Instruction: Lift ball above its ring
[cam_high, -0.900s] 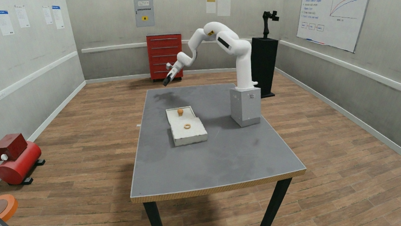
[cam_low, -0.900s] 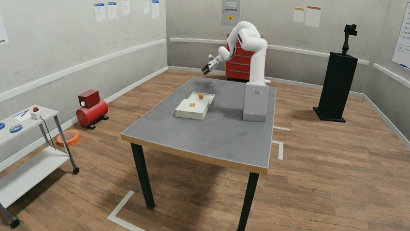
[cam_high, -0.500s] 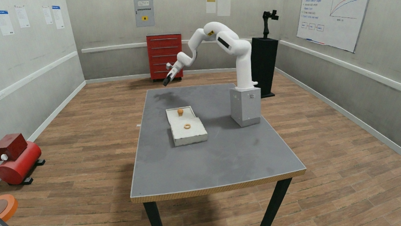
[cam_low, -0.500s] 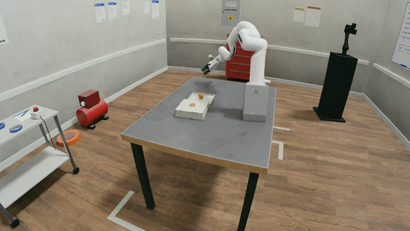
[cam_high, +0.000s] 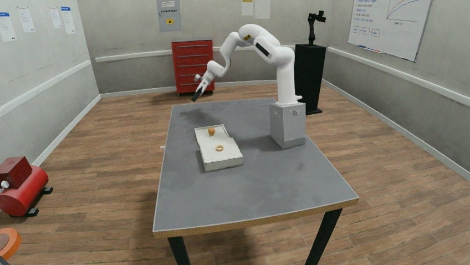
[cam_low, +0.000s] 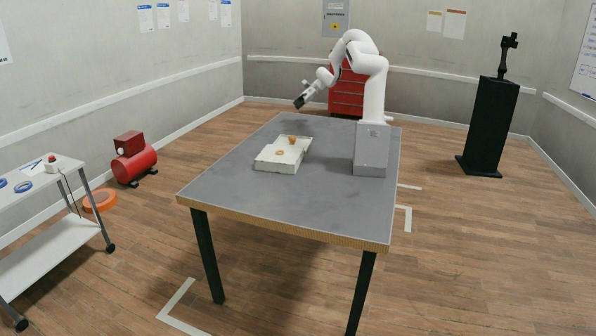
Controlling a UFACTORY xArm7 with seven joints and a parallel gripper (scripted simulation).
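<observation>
From the top view, the gripper (cam_high: 197, 95) hangs in the air with its jaws wide and nothing in them. The orange ball (cam_high: 211, 131) sits low in a white tray (cam_high: 199, 132), far below the jaws. Another ring (cam_high: 219, 148) lies farther off on a white block (cam_high: 223, 157).

From the exterior view, the gripper (cam_low: 299, 102) is high past the table (cam_low: 292, 196) edge. The ball (cam_low: 292, 138) rests well below the jaws.

A small orange ball (cam_high: 211, 131) rests in the shallow white tray, on its ring
</observation>
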